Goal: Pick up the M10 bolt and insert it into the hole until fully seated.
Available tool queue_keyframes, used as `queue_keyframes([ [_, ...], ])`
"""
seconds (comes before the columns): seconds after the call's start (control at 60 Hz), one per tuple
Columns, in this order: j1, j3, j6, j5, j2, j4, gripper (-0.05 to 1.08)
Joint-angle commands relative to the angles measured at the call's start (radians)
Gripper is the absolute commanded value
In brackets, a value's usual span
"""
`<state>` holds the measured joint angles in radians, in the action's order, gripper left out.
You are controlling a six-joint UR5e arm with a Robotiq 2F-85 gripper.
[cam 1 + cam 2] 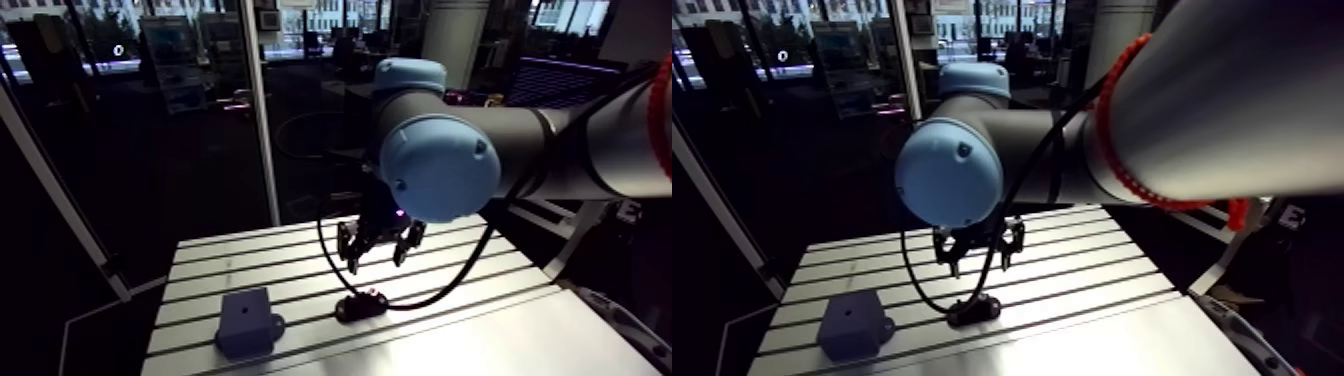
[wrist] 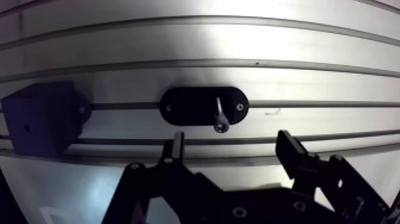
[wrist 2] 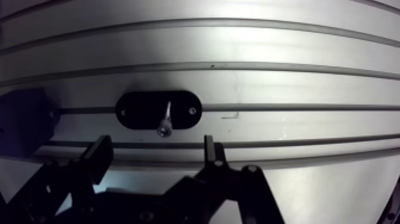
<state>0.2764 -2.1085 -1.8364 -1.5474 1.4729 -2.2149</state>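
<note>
In the arm view the block [image 1: 248,322], with a hole [image 1: 244,312] in its top, sits on the table [image 1: 500,330] left of the holder [image 1: 362,305] and apart from it. The bolt [image 2: 220,116] rests in the holder. The gripper [image 2: 231,140] hangs above the holder, its fingers spread wide and holding nothing.

— Is there any writing, number or label here that you can read for me?

— No, there's nothing you could read. The matte dark blue-grey block [image 1: 245,322], the black oval plate [image 2: 190,106] and the slotted aluminium table [image 2: 297,42] all show you plain faces.

— And that small faint mark [image 2: 271,111] on the table, just beside the plate?

— It may be a scratch rather than a character. From the wrist view you cannot tell.
</note>
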Motion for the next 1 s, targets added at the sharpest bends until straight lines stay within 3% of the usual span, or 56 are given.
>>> queue_keyframes([
  [0.017,-0.002,-0.018,-0.001,-0.001,-0.001,-0.016,0.2],
  [0.517,-0.006,-0.037,-0.004,-0.001,-0.041,-0.081,0.38],
  [1.0,-0.006,-0.052,-0.025,-0.001,-0.056,-0.102,0.45],
])
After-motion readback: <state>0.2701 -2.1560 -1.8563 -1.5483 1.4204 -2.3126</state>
